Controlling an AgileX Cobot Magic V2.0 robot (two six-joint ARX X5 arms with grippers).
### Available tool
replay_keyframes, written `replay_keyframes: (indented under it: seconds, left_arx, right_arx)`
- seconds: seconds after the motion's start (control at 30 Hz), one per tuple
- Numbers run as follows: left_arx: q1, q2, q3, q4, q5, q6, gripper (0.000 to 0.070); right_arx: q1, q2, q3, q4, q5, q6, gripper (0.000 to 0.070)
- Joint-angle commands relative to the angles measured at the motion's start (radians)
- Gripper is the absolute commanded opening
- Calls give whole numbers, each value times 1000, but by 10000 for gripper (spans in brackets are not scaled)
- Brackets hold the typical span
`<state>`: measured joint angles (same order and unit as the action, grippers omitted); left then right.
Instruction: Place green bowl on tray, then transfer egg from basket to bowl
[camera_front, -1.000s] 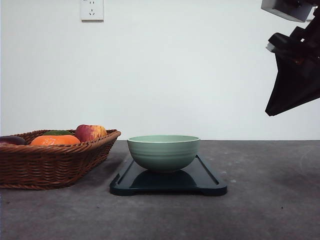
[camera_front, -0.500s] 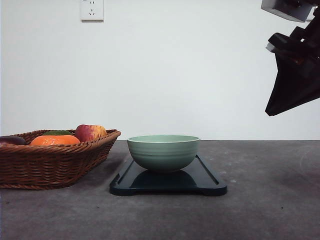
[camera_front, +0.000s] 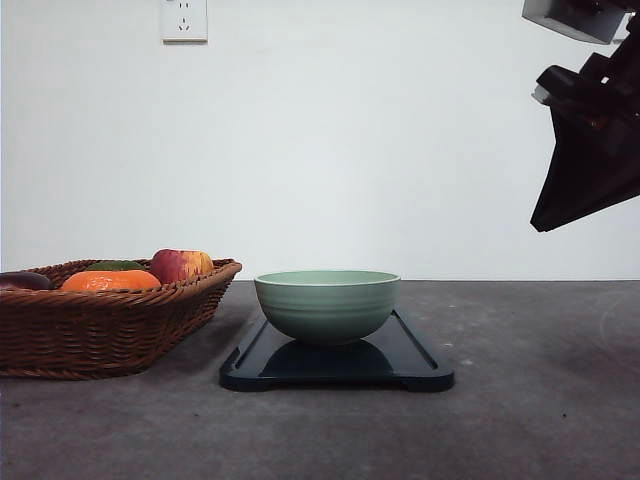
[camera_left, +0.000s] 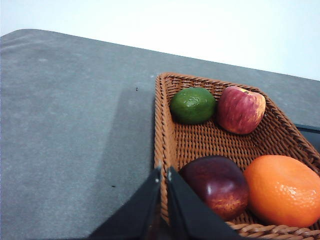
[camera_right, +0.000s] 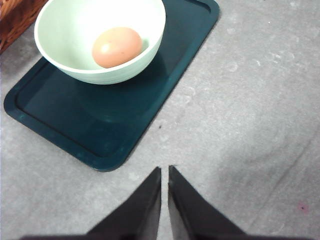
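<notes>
The green bowl (camera_front: 327, 305) stands upright on the dark tray (camera_front: 400, 365) at the table's middle. In the right wrist view the egg (camera_right: 117, 47) lies inside the bowl (camera_right: 125, 70), which sits toward one end of the tray (camera_right: 100, 135). My right gripper (camera_right: 165, 169) is shut and holds nothing, hanging high above the table to the right of the tray (camera_front: 545, 215). The wicker basket (camera_front: 110, 320) sits left of the tray. My left gripper (camera_left: 163, 170) is shut and empty, over the basket's near rim (camera_left: 160, 125).
The basket holds a green lime (camera_left: 192, 105), a red-and-yellow apple (camera_left: 240, 109), a dark red fruit (camera_left: 217, 185) and an orange (camera_left: 282, 190). A wall socket (camera_front: 184, 18) sits high on the white back wall. Bare grey table lies right of the tray.
</notes>
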<state>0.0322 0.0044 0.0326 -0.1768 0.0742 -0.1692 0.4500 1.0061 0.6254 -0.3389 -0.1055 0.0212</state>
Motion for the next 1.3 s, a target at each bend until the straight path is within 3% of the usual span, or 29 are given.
replay_keyframes:
  seconds: [0.0, 0.13, 0.23, 0.5, 0.6, 0.93, 1.07, 1.27]
  left_arx:
    - [1, -1, -20, -3, -3, 0, 13]
    - [1, -1, -20, -3, -3, 0, 13]
    - [1, -1, -20, -3, -3, 0, 13]
    - [1, -1, -20, -3, -3, 0, 13]
    - [1, -1, -20, -3, -4, 0, 13]
    - [1, -1, -20, -3, -3, 0, 13]
    - [1, -1, -19, -4, -3, 0, 13]
    - [1, -1, -19, -3, -3, 0, 13]
  right_arx:
    - [5, 5, 2, 10, 1, -7, 17]
    - [4, -2, 2, 8, 5, -15, 17]
    - [-8, -39, -4, 28, 51, -93, 17]
    - [-150, -288, -246, 401, 76, -107, 17]
    - [-213, -409, -353, 472, 76, -106, 17]
    - [-393, -740, -549, 468, 81, -64, 17]
    - [-414, -852, -615, 441, 81, -21, 17]
    - [-415, -999, -613, 309, 89, -23, 17]
